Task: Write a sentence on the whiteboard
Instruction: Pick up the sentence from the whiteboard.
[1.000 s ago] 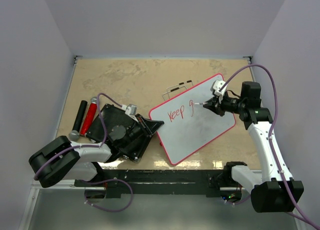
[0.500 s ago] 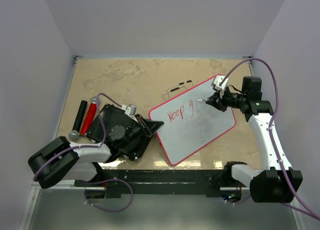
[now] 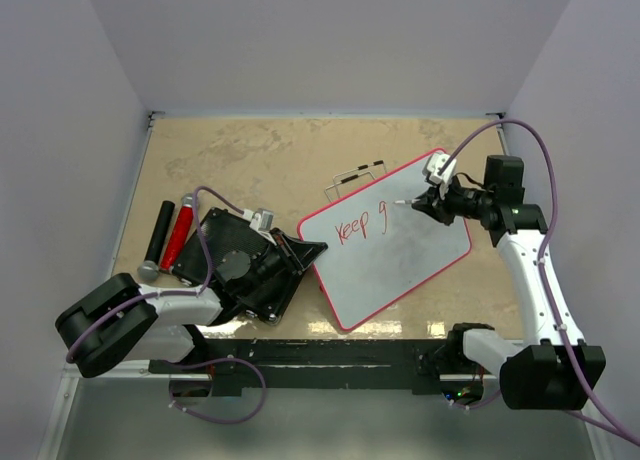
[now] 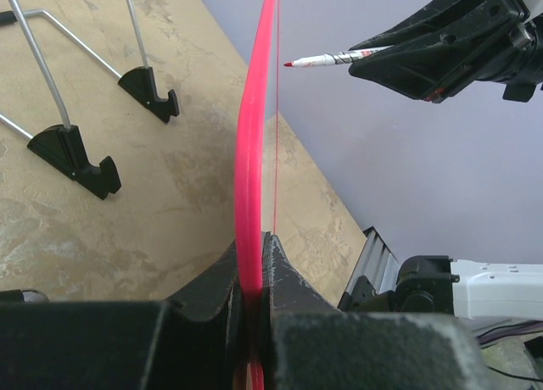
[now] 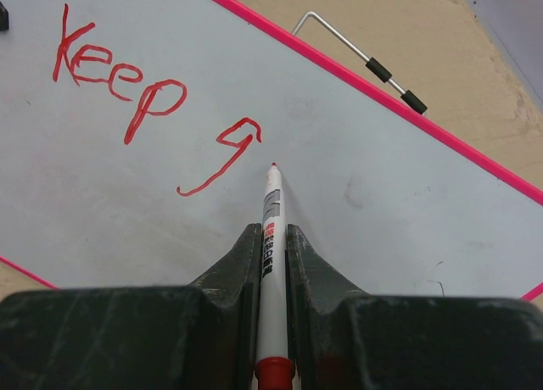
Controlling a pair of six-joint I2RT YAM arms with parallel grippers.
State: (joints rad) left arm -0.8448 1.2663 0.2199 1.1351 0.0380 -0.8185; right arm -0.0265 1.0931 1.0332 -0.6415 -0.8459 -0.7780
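Your right gripper (image 5: 271, 231) clenches the red marker (image 5: 271, 205), tip ahead of the jaws beside the sentence (image 5: 127, 85) "Keep g"; your left gripper (image 4: 252, 246) pinches the whiteboard (image 4: 254, 153) rim.

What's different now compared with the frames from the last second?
The right pincer drew the marker back from the "g", slightly rightward and toward the far edge; its tip now hangs just off the whiteboard. The sentence still reads "Keep g". The left pincer stays clamped on the board's red rim, board unmoved.
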